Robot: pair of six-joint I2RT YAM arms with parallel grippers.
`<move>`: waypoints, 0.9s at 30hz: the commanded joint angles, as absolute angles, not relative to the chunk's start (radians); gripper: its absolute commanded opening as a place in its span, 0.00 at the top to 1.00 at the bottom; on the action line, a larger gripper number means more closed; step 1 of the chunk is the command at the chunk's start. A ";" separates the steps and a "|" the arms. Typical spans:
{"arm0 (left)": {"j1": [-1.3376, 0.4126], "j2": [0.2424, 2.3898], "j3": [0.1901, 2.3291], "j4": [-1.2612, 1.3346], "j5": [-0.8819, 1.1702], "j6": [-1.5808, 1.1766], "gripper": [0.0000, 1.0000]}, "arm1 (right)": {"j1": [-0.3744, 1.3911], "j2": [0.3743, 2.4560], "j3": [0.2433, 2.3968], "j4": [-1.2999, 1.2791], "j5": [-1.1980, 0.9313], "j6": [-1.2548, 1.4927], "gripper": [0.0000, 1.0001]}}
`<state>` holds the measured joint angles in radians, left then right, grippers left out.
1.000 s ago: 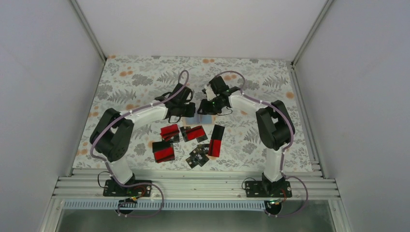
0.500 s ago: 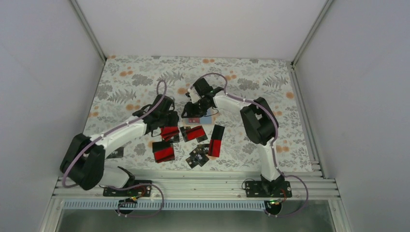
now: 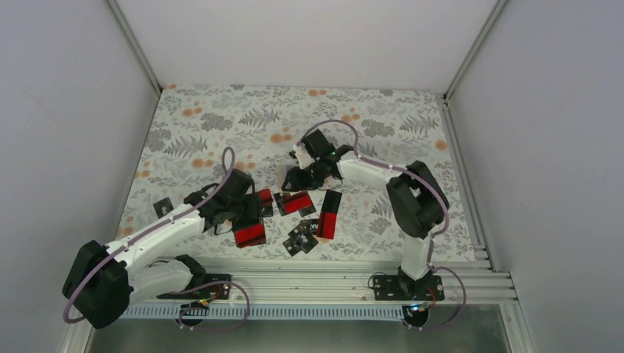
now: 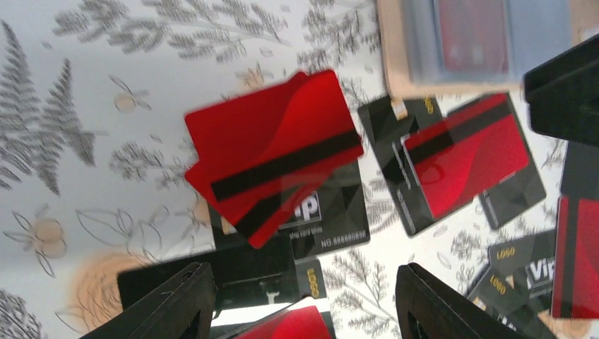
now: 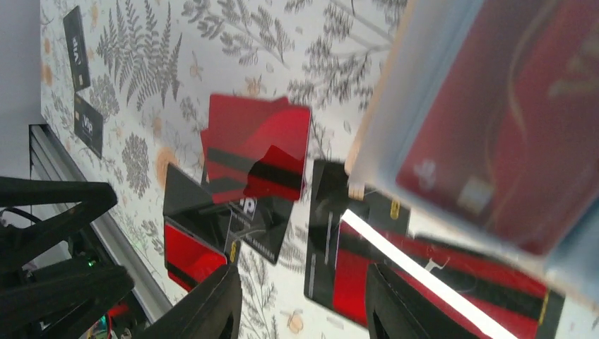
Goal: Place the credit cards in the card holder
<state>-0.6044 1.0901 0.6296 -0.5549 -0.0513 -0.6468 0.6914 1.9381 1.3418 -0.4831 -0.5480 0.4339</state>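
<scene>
Both pairs of jaws stand spread with nothing between them: my left jaws hang low over the scattered credit cards (image 4: 275, 152), and my right jaws hang right at the card holder (image 4: 393, 49). It lies open on the tabletop (image 4: 106, 85) just beyond the pile, one red card (image 4: 470, 32) already showing behind its translucent pocket (image 4: 418, 35). I judge the trouble will come from the cards themselves. They are thin, stiff, glossy rectangles lying flat, and several overlap. Two red ones with a black stripe sit fanned on a black VIP card (image 4: 318, 212), so a pinch there could lift two at once, or skid off an edge and push the stack along instead of raising it. The tabletop wears a soft-looking fern print, which may wrinkle under a fingertip and drag neighbouring cards with it. The holder looks light and flat, tan at the rim and pale blue-grey inside, much larger than a card. If my right jaws do not pin it, a card pushed at the slot could shove the whole case away or buckle the pocket, and a card gripped askew would likely catch on the pocket mouth. My left arm (image 3: 158, 232) and right arm (image 3: 368, 168) work near each other, so a reach from one could knock the other. Two black cards (image 5: 76, 46) lie well apart from the rest and could be missed.
</scene>
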 commanded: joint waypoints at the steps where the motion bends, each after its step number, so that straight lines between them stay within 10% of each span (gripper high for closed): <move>1: -0.679 1.077 0.611 -0.592 -0.083 -0.735 0.36 | 0.720 1.787 1.173 -0.409 -0.474 0.460 0.53; 17: -0.872 1.214 0.575 -0.254 0.170 -0.592 0.39 | 0.724 1.267 0.604 -0.318 -0.519 0.618 0.40; 27: -0.874 1.350 0.544 -0.129 0.295 -0.561 0.39 | 0.750 1.288 0.491 -0.198 -0.562 0.704 0.43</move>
<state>-0.8680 1.3075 0.5655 -0.2104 0.2211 -0.5819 0.7250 1.2583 0.5171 -0.2924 -0.5415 0.6441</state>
